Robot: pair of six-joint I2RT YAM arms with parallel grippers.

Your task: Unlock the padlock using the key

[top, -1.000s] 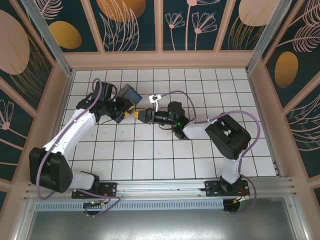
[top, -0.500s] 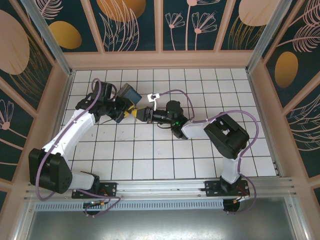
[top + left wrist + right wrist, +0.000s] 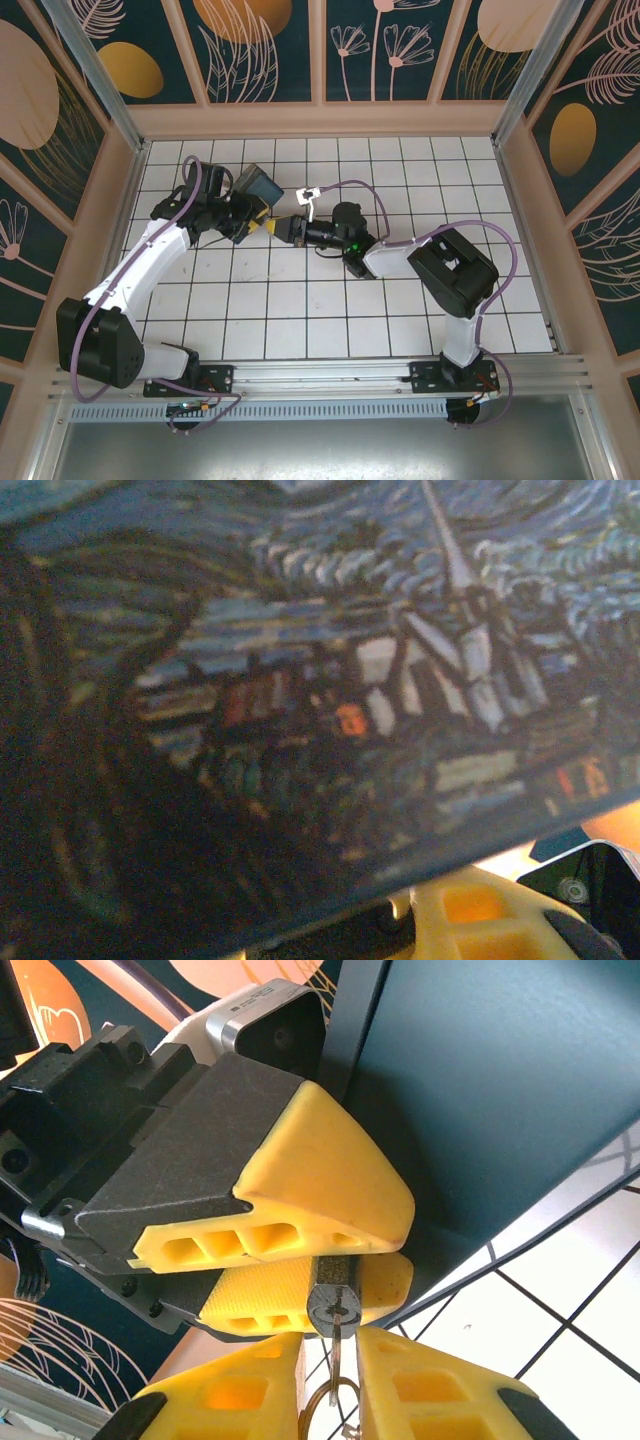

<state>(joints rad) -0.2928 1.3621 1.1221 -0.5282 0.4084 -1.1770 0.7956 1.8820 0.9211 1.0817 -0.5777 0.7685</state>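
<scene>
1. From the top camera I see both arms meeting over the left half of the table (image 3: 330, 320), about midway between its far and near edges and well clear of every corner.
2. The left gripper (image 3: 405, 1250) is closed on the padlock (image 3: 332, 1298). The small dark body sits pinched between its two yellow fingers (image 3: 330, 1200), with the keyhole end facing the right wrist camera.
3. The key (image 3: 338, 1360) is seated in that keyhole, its thin shaft running straight down from the lock body. A wire ring (image 3: 322, 1405) hangs at its lower end.
4. The right gripper (image 3: 331, 1338) has a yellow finger on each side of the key shaft, with only a narrow gap between them. I cannot tell whether the pads are actually pressing on the key.
5. The blue painted box (image 3: 262, 186) sits just beyond the left gripper, on the far side of it. Its painted face is right up against the left wrist camera, and its dark side rises just behind the padlock in the right wrist view.
</scene>
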